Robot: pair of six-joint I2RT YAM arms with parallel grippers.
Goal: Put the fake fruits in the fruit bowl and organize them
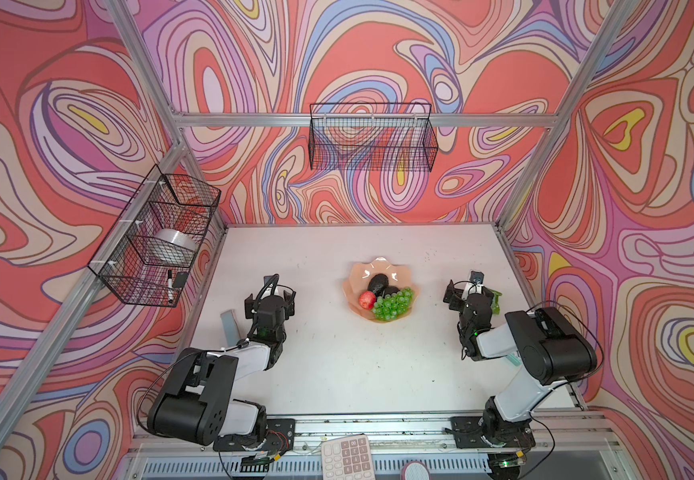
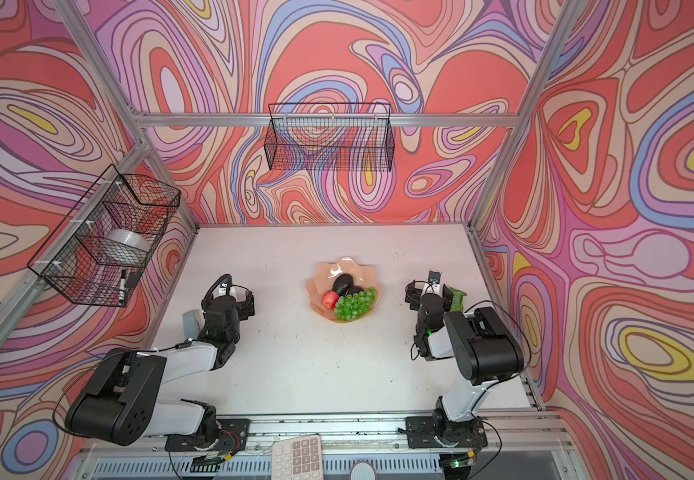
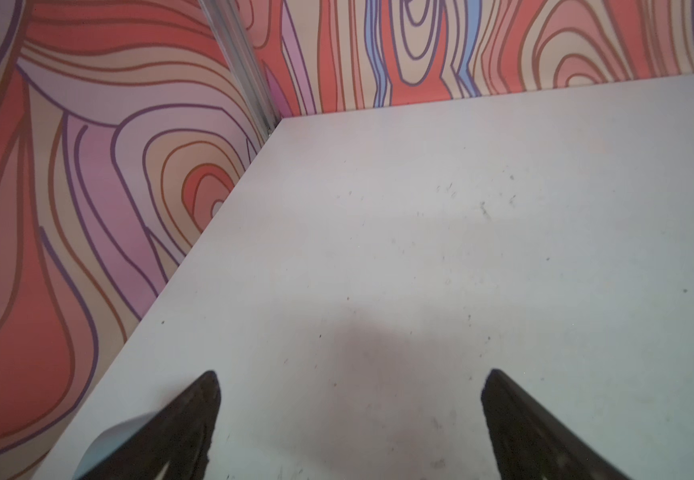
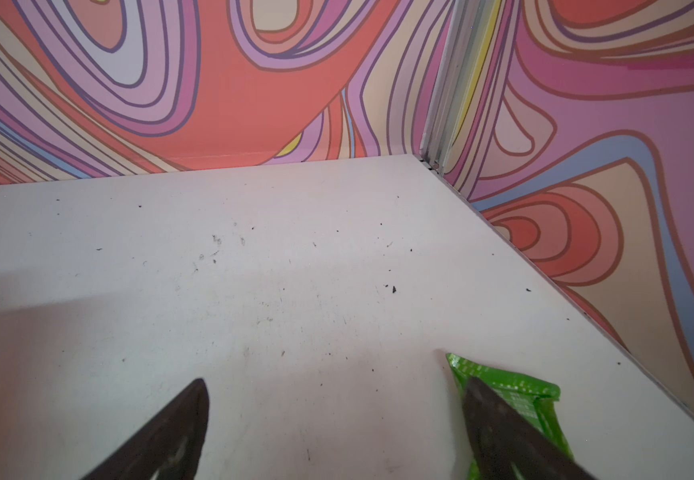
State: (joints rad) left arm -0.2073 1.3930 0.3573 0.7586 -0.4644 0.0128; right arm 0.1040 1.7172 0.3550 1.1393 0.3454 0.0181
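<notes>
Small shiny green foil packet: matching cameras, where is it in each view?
Top view: green foil packet just right of the right gripper.
Top view: packet in the same spot.
Left wrist: not in it.
Right wrist: packet partly hidden by one finger.
Shared landmark: the right gripper.

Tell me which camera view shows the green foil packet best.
Right wrist view: the green foil packet looks large, partly behind a finger of the right gripper. Both top views show a small sliver beside that gripper. Left wrist view: absent.
</notes>
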